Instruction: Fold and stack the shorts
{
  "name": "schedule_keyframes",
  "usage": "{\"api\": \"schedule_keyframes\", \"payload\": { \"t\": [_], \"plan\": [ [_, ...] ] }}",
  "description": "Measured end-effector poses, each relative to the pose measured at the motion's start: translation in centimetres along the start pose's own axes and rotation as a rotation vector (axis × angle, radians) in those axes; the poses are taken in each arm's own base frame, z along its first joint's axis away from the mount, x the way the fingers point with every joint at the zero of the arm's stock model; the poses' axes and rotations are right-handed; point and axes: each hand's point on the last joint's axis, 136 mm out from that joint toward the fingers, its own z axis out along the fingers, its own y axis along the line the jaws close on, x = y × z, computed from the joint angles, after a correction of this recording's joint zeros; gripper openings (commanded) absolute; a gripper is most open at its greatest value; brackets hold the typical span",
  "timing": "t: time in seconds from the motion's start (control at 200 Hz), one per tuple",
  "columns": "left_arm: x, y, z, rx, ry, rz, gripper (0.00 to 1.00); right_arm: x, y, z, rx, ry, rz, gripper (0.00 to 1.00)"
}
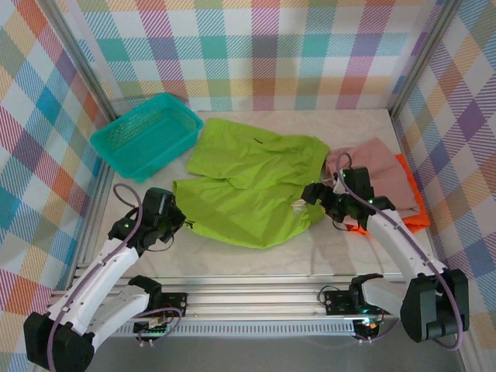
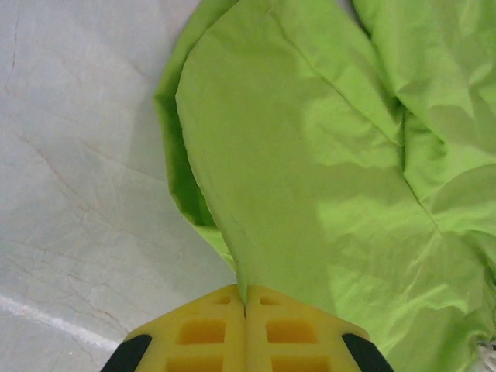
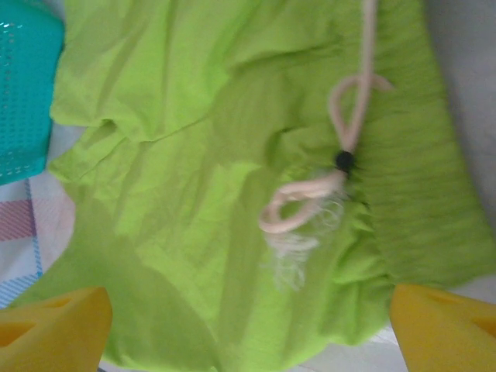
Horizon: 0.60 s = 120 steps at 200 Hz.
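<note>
The lime green shorts point(image 1: 248, 182) lay flat in the middle of the tabletop point(image 1: 232, 260). In the top view their long way ran from 9 o'clock to 3 o'clock. The waist with the white string point(image 3: 343, 160) was at the 3 o'clock end, and the two legs pointed out to 9 and 10 o'clock. My left jaws were pressed together at the 9 o'clock end. The edge of the near leg ran right into the line between them, so I think they were pinching that hem. My right jaws were spread wide, one yellow fingertip point(image 3: 54, 325) on each side, over the waist at the 3 o'clock end. So each arm was at one end, with the cloth between them. I think the next fold had to bring the near leg over the far one. The pink shorts point(image 1: 380, 167) lay on the orange shorts point(image 1: 411, 213) at 3 o'clock, past my right arm. The teal basket point(image 1: 147, 136) sat at 10 o'clock.
</note>
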Motion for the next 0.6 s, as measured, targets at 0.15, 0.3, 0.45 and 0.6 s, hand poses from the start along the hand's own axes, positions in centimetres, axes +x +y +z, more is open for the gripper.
{"api": "schedule_keyframes", "payload": {
  "t": [0.15, 0.3, 0.45, 0.6],
  "plan": [
    [-0.1, 0.0, 0.4, -0.031, 0.007, 0.044, 0.0, 1.0, -4.0, 0.3, 0.074, -0.001, 0.12, 0.74],
    [0.0, 0.2, 0.7, -0.044, 0.014, 0.06, 0.0, 1.7, -6.3, 0.9, 0.102, 0.002, 0.217, 0.65],
    [0.0, 0.2, 0.8, -0.045, 0.015, 0.063, 0.0, 1.8, -6.7, 2.4, 0.081, 0.025, 0.282, 0.6],
    [0.2, 0.5, 1.0, -0.051, 0.018, 0.063, 0.0, 1.4, -6.6, 3.6, 0.057, 0.032, 0.325, 0.55]
  ]
}}
